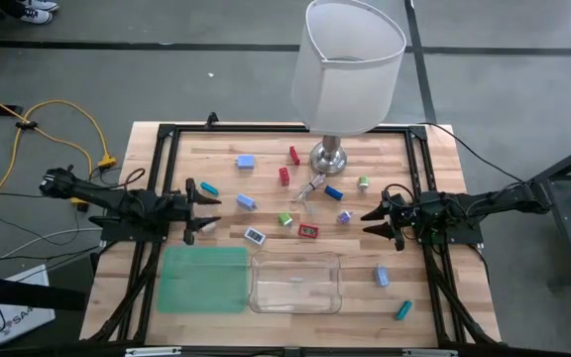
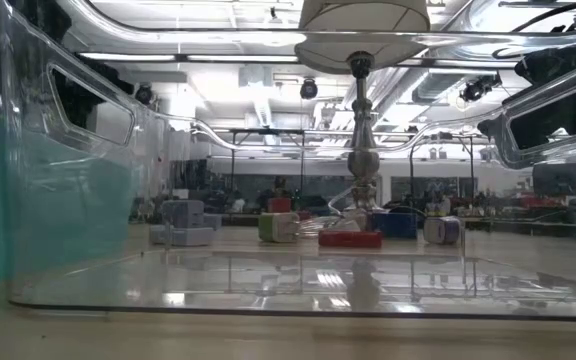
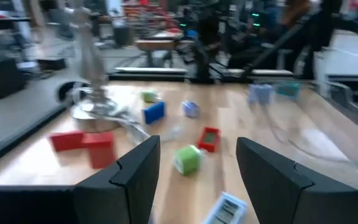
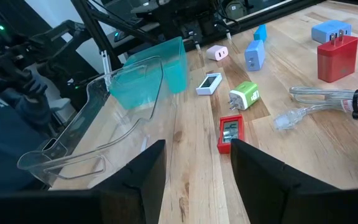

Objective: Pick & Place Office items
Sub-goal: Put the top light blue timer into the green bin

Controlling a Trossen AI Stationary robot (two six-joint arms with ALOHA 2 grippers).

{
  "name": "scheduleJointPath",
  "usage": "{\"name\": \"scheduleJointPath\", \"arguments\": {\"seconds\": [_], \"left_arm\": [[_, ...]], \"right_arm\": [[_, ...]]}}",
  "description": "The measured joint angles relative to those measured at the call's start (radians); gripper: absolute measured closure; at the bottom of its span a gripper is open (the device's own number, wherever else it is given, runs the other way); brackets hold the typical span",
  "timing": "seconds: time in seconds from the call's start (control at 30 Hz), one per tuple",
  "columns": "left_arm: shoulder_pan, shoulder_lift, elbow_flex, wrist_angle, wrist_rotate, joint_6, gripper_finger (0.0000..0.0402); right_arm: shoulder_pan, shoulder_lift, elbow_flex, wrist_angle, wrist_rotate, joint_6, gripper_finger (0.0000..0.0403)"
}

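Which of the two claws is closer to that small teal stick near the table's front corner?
Right. The right gripper sits on the teal stick's side of the table; the left gripper is across from it.

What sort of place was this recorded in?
Probably a robotics lab or workshop: a wooden table framed by black rails, yellow cables on the grey floor, and benches crowded with equipment under strip lights.

left end effector open, right end effector open, both empty
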Motion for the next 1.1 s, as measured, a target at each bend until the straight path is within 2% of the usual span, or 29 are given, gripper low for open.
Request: {"name": "scheduleJointPath", "arguments": {"seconds": [0.17,0.33,0.4,0.5,0.63,0.73,0.9,1.1], "left_arm": [[0.011,0.135,0.137,-0.145,-0.084,-0.014,0.0197],[0.090,0.299,0.305,-0.351,-0.076,-0.080,0.0197],[0.140,0.367,0.363,-0.441,-0.044,-0.107,0.0197],[0.234,0.469,0.426,-0.525,0.071,-0.121,0.0197],[0.368,0.597,0.486,-0.554,0.238,-0.079,0.0197],[0.448,0.688,0.534,-0.591,0.316,-0.030,0.0197],[0.527,0.811,0.627,-0.725,0.380,0.048,0.0197],[0.548,0.868,0.668,-0.802,0.384,0.168,0.0197]], "right_arm": [[0.000,0.000,0.000,0.000,0.000,0.000,0.0237],[0.000,0.000,0.000,0.000,0.000,0.000,0.0237],[0.000,0.000,0.000,0.000,0.000,0.000,0.0237],[0.000,0.000,0.000,0.000,0.000,0.000,0.0237],[0.000,0.000,0.000,0.000,0.000,0.000,0.0237],[0.000,0.000,0.000,0.000,0.000,0.000,0.0237],[0.000,0.000,0.000,0.000,0.000,0.000,0.0237],[0.000,0.000,0.000,0.000,0.000,0.000,0.0237]]}}
